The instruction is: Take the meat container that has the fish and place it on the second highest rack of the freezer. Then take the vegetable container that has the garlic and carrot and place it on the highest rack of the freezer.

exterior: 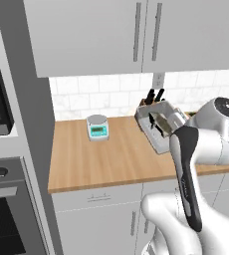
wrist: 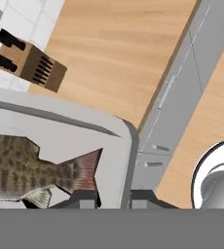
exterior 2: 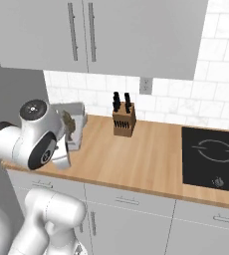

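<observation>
Tray (wrist: 60, 136): grey, tilted above the wood counter (exterior: 111, 159).
Fish (wrist: 31, 168): lies inside it.
Gripper (wrist: 115, 198): pinches the tray's rim.

Bare countertop (exterior: 111, 159) left of tray (exterior: 156, 137), scale (exterior: 97, 127) near wall, knife block (exterior 2: 124, 121) behind tray.

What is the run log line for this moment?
end effector: shut on tray rim | tray: tilted, lifted off counter | fish: inside tray

Fish (wrist: 31, 168) cut off at left edge of hand view; arm hides tray (exterior: 159, 130) near end; fingertips (wrist: 87, 198) barely show at bottom.
</observation>
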Robot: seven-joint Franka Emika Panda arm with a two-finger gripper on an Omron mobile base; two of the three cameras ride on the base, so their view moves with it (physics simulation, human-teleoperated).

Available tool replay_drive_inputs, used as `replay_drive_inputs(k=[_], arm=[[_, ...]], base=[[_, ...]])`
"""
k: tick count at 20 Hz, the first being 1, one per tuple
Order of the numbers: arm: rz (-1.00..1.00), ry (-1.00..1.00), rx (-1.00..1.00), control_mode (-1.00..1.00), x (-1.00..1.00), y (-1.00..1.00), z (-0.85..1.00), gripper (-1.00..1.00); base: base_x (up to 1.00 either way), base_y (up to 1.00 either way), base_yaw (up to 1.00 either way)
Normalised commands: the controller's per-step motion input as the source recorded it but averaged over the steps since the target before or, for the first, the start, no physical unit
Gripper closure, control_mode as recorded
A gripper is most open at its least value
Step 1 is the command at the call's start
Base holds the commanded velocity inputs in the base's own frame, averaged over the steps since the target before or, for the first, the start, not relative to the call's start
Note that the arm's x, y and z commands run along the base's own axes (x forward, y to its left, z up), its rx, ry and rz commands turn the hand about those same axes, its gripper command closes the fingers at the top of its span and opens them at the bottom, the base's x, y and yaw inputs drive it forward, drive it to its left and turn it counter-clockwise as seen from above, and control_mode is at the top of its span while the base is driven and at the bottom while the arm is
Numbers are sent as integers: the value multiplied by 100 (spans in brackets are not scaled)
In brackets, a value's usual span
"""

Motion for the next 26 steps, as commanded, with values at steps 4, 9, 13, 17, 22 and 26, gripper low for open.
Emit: replay_drive_inputs(k=[4,9,13,17,22,26], arm=[[0,1,0,100,-11,0,11,100],[0,0,0,100,0,0,0,100],[0,0,0,100,0,0,0,100],[0,0,0,100,0,0,0,100],[0,0,0,100,0,0,0,100],[0,0,0,100,0,0,0,100]], base=[[-60,-1,1],[-100,0,1],[-99,51,-1],[-62,100,-8],[-43,100,-10],[-23,100,-8]])
